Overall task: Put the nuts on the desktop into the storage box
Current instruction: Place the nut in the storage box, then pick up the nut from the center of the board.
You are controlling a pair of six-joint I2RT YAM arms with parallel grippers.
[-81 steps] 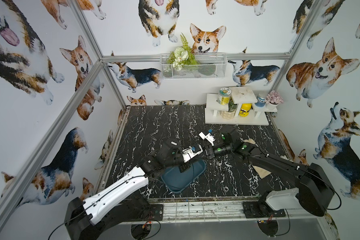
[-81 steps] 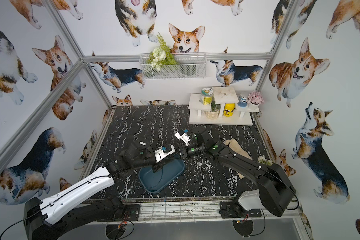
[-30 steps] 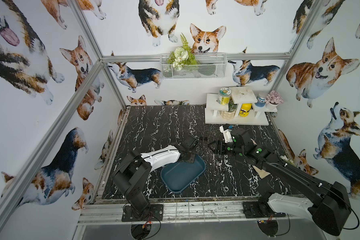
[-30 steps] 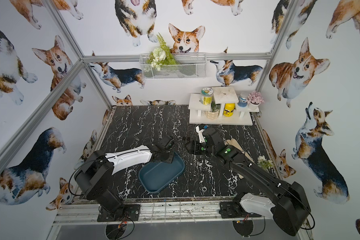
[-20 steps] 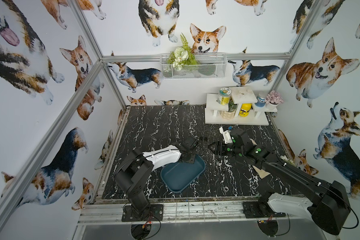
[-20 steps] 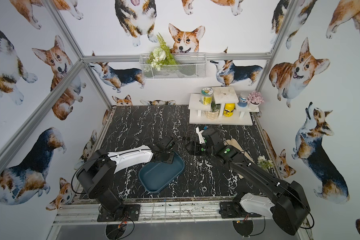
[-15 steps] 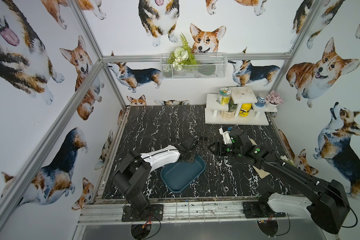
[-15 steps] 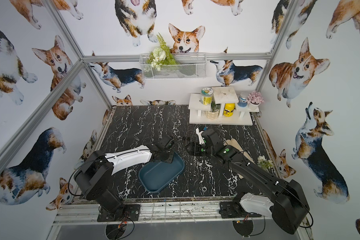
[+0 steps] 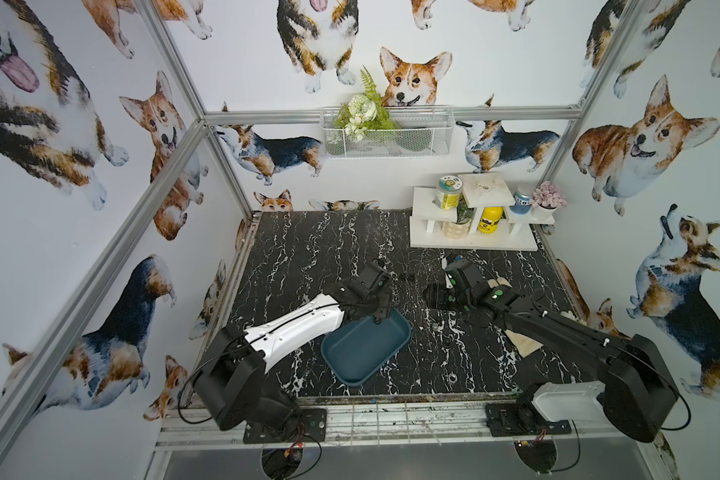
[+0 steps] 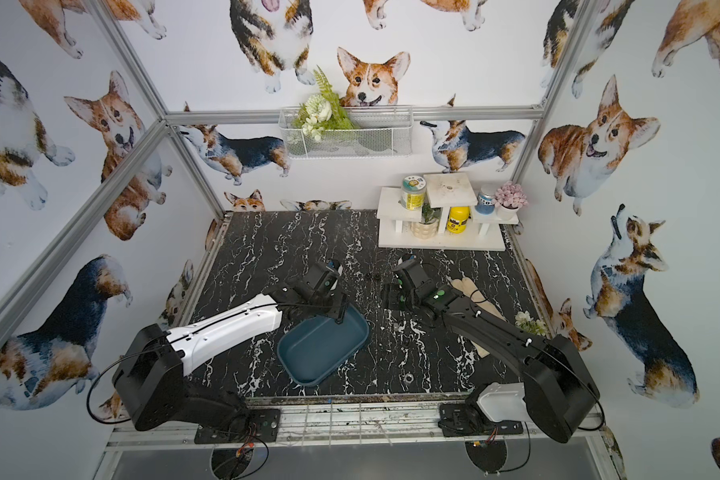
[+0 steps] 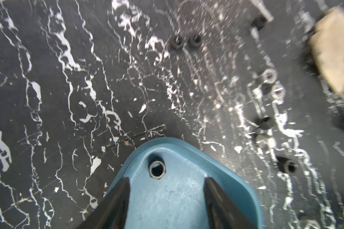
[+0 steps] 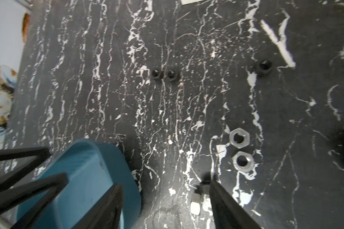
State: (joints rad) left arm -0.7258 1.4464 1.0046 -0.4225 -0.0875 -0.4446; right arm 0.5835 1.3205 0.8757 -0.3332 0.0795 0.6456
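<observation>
Left claw (image 11: 165, 198) is hovering over the far corner of the storage box (image 9: 366, 347), its two dark fingers (image 11: 115, 200) standing spread with nothing between them. Just beyond the fingertips, one silver nut (image 11: 157, 170) is lying on the floor of the storage box, against its curved corner wall and touching neither finger.

Right claw (image 12: 165, 200) is hanging low over the counter (image 9: 308, 249), beside the storage box, its jaws also standing apart and gripping nothing. Close to one of its fingertips (image 12: 214, 186), a small pale nut (image 12: 195, 202) is lying flat on the counter; whether the tip is touching it cannot be told. Slightly further ahead of that same fingertip, two silver nuts (image 12: 239, 146) are lying side by side, nearly touching each other. Well ahead of the claw, a pair of black nuts (image 12: 165, 75) is sitting close together, and a single black nut (image 12: 263, 67) is resting apart from them to one side.

In both top views, the storage box is lying between the two arms, nearer the left claw (image 10: 337, 313) than the right claw (image 10: 391, 299).
</observation>
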